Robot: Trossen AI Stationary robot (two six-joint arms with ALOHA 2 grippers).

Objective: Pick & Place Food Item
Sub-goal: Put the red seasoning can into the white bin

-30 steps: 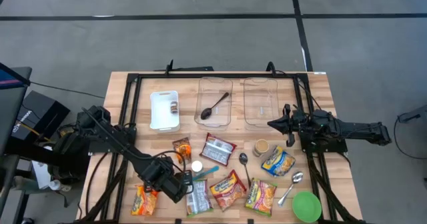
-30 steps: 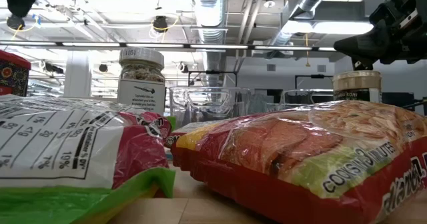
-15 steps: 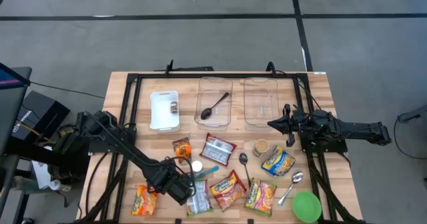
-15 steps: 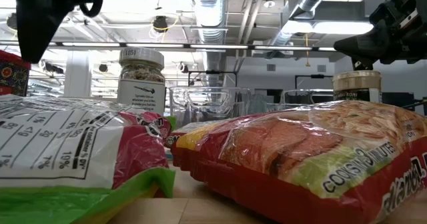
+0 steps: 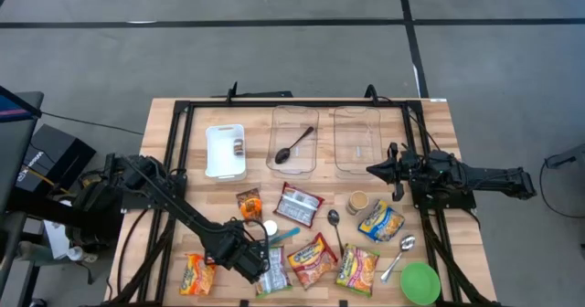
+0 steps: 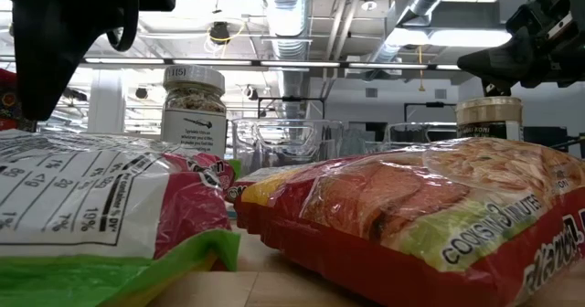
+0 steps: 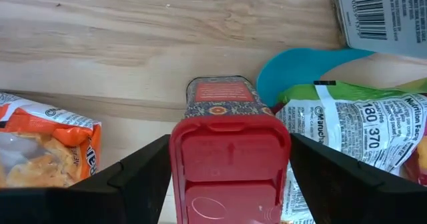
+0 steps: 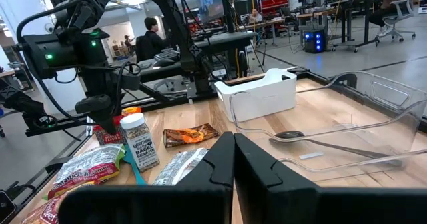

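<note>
Near edge, left: left gripper (image 5: 259, 255) is down over a red-lidded spice tin (image 7: 229, 159), jaws spread wide on either side of it, not closed on it, so the pick looks just begun. The tin sits on the tabletop (image 5: 439, 142) among noodle packets (image 5: 313, 259), a blue spoon (image 7: 303, 71) just beyond. Mid right, right gripper (image 5: 373, 170) waits with jaws closed, holding nothing. Far side: white bin (image 5: 226, 150) holds one small item, one clear tray (image 5: 294, 138) a dark spoon; most food isn't placed yet.
</note>
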